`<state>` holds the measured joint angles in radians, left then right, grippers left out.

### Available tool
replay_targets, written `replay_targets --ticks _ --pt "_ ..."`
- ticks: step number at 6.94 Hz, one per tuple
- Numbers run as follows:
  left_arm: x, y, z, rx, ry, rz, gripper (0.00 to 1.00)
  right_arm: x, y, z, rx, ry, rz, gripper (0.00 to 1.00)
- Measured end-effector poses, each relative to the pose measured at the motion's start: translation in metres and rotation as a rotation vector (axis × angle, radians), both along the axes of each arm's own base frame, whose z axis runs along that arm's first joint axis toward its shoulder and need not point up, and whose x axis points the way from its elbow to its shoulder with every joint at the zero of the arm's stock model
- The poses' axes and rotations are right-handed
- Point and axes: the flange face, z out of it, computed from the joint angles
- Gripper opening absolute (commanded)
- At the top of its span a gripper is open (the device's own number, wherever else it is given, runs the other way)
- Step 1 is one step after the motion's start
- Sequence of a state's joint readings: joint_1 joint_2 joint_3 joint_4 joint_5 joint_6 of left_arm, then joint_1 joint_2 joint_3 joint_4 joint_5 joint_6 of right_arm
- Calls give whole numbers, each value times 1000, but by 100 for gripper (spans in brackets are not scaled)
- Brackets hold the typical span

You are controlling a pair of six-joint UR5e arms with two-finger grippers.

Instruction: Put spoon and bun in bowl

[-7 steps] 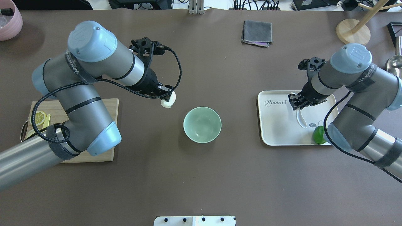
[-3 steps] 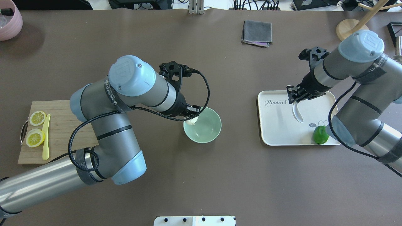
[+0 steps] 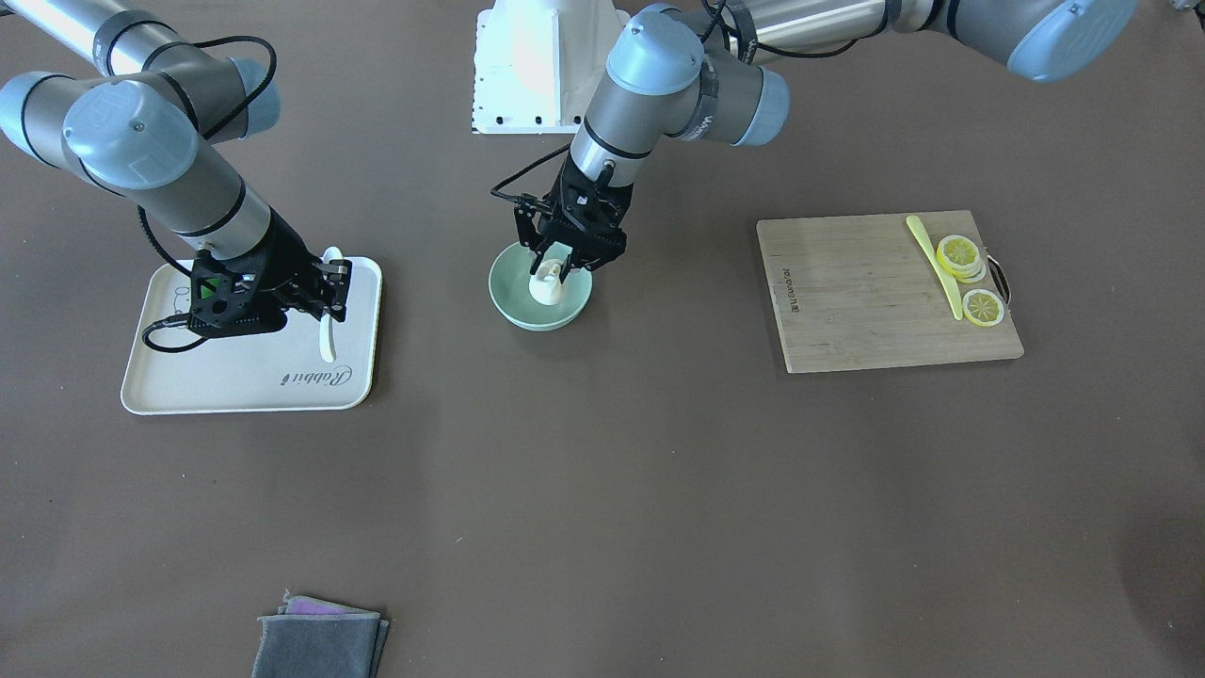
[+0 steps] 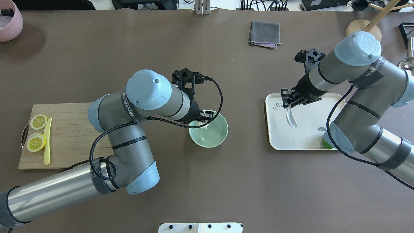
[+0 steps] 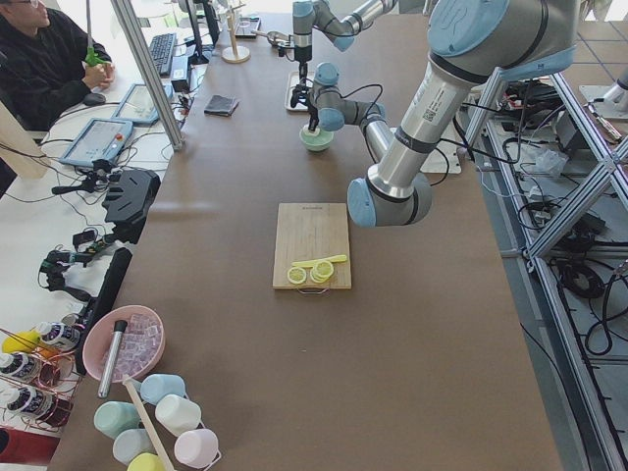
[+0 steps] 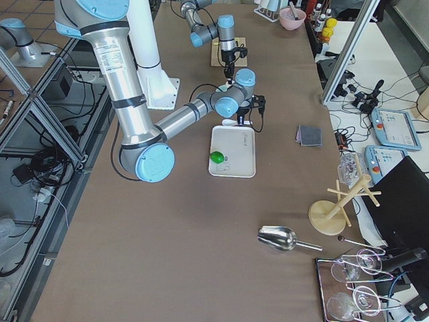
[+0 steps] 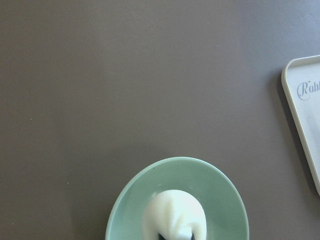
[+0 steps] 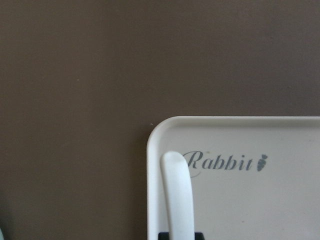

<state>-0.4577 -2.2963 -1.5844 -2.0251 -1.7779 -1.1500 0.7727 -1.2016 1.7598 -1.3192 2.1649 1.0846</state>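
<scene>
The pale mint-green bowl [image 4: 213, 134] stands at the table's middle. My left gripper [image 4: 204, 119] hangs over its left part, opening to let go of the white bun [image 3: 544, 290]. The bun sits low inside the bowl's rim [image 3: 513, 311]. In the left wrist view the bun [image 7: 172, 215] fills the near side of the bowl [image 7: 225, 185]. My right gripper [image 4: 289, 103] is shut on the handle of the white spoon [image 4: 291, 119]. It holds the spoon over the left part of the white tray [image 4: 307, 142]. The right wrist view shows the spoon [image 8: 177, 195] above the tray's corner [image 8: 250, 200].
A green lime [image 6: 216, 157] lies on the tray, half hidden by my right arm from overhead. A wooden cutting board [image 4: 71, 136] at the left holds lemon slices [image 4: 36, 142] and a yellow knife [image 4: 47, 142]. A grey cloth [image 4: 264, 34] lies at the far middle.
My left arm carried the bun to the right, from beside the bowl to over and into it. My right gripper moved left over the tray with the spoon in it.
</scene>
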Motion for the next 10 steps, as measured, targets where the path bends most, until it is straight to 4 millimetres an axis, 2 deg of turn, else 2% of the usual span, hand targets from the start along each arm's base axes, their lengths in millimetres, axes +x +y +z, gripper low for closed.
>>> replay_targets --ticks 1,3,5,6,8,10 --pt "3 5 -4 -5 23 -25 98 -14 4 -23 -14 -17 9 0" --pt "-2 0 -6 -4 33 -47 98 -39 13 -75 -34 -24 14 0" --pt "-17 -19 -4 -4 31 -70 98 -54 21 -95 -35 -17 11 0" --pt "-37 -35 5 1 22 -59 98 -63 26 -105 -25 -21 4 0" --pt "-119 -75 53 42 -12 14 98 -96 44 -129 -5 -24 13 0" --pt "-203 -107 100 66 -38 59 98 -139 50 -146 23 -4 26 0"
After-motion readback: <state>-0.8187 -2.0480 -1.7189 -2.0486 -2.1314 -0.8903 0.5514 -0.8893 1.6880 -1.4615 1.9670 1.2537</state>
